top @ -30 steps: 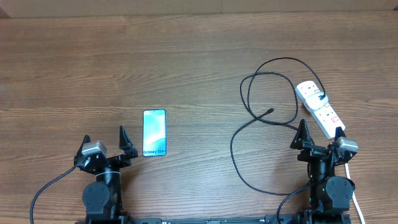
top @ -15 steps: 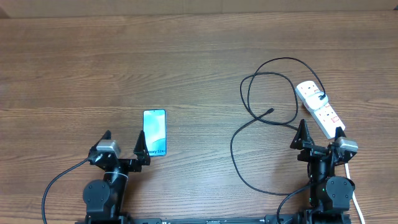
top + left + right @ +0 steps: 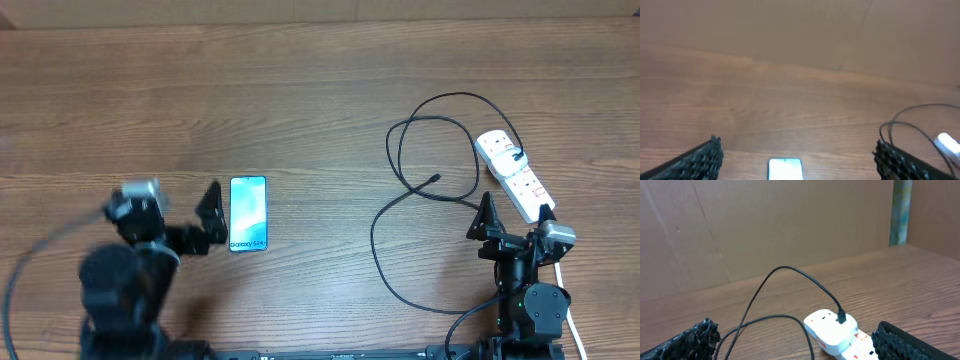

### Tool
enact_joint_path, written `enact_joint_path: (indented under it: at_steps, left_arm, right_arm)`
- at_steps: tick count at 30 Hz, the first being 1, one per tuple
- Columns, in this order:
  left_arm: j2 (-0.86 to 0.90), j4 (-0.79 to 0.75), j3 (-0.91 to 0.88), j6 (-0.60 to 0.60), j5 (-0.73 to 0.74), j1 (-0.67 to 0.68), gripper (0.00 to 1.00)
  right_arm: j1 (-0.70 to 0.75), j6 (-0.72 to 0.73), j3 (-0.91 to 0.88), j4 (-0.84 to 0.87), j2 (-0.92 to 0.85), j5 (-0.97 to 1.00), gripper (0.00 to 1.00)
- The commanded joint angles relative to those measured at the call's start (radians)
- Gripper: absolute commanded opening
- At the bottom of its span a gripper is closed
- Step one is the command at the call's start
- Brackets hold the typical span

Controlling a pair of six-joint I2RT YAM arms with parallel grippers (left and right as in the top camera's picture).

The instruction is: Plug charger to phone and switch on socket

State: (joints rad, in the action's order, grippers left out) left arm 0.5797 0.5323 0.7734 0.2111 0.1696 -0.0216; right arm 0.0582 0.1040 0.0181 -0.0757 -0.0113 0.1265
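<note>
The phone [image 3: 248, 213] lies flat on the table, screen up, its "Galaxy S24+" text at the near end. My left gripper [image 3: 195, 225] is open and empty, just left of the phone, one finger [image 3: 212, 207] next to its left edge. In the left wrist view the phone [image 3: 785, 169] shows low between the open fingers [image 3: 700, 160]. The black charger cable [image 3: 400, 150] lies looped at the right, its connector tip [image 3: 433, 180] free on the table. Its plug sits in the white power strip [image 3: 520, 180]. My right gripper [image 3: 515, 222] is open and empty, near the strip's near end.
In the right wrist view the strip's white adapter [image 3: 832, 325] holds the cable's plug [image 3: 841, 316], between my open gripper's [image 3: 795, 329] fingers. The strip's white cord [image 3: 570, 315] runs off by the right arm. The left wrist view shows the cable [image 3: 910, 112] at far right.
My left arm has risen and swung forward, its finger now beside the phone's left edge. The right arm, cable, strip and phone have not moved.
</note>
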Motion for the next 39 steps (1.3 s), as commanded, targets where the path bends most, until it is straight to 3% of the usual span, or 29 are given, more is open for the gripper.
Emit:
enact_joint_path:
  at_steps: [1,5,9,17,24,29,39]
  left_arm:
    - [0.177,0.111,0.225,0.013,0.034,-0.002,1.0]
    - [0.389,0.373,0.51,0.013,0.034,0.015,1.0]
    - [0.525,0.484,0.639,0.016,0.048,0.038,1.0]
    - [0.639,0.504,0.637,0.009,0.154,0.045,1.0]
    - [0.763,0.647,0.636,0.021,-0.085,0.099,1.0]
    - [0.879,0.72,0.631,0.012,-0.126,0.165,1.0]
    - [0.997,0.536,0.424,0.026,-0.123,0.194,1.0]
  right_arm:
    - [0.004,-0.003,-0.01,0.003,0.007,-0.008,1.0]
    - [0.004,-0.003,-0.01,0.003,0.007,-0.008,1.0]
    - [0.004,-0.003,-0.01,0.003,0.006,-0.008,1.0]
    - [0.004,-0.003,-0.01,0.003,0.006,-0.008,1.0]
    - [0.004,-0.003,-0.01,0.003,0.006,-0.008,1.0]
    - [0.004,-0.004,-0.01,0.003,0.006,-0.008,1.0]
    - [0.004,-0.004,-0.01,0.003,0.006,-0.008,1.0]
